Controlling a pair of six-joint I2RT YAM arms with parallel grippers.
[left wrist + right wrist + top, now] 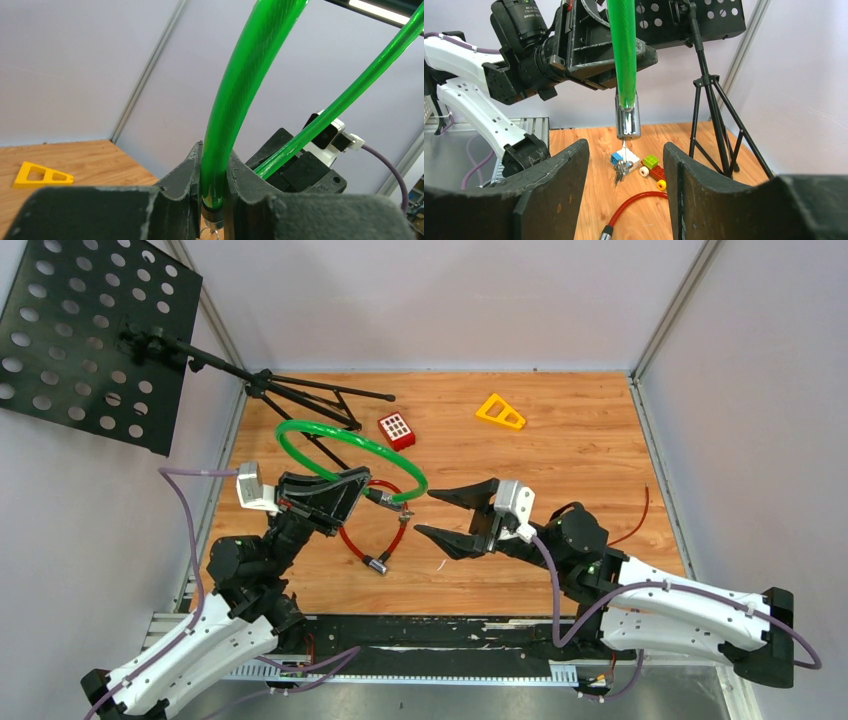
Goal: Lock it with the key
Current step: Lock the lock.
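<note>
Left end effector point(358, 488), raised, pinches green cable point(240, 85); right end effector point(425, 512) splayed.

Black perforated music stand point(95, 340) sits at the far left, desk tilted, tripod legs point(320, 395) splayed on the wood-grain table point(580, 470). Yellow triangular frame point(500, 412) lies flat near the far edge, well apart from a red block point(397, 429) with a white grid face, just beside the tripod feet. Right wrist view: green, red and yellow toy bricks point(650, 161) with one white wheel, clustered on the table; top view: thin red wire point(644, 512) near the table's right edge.
</note>
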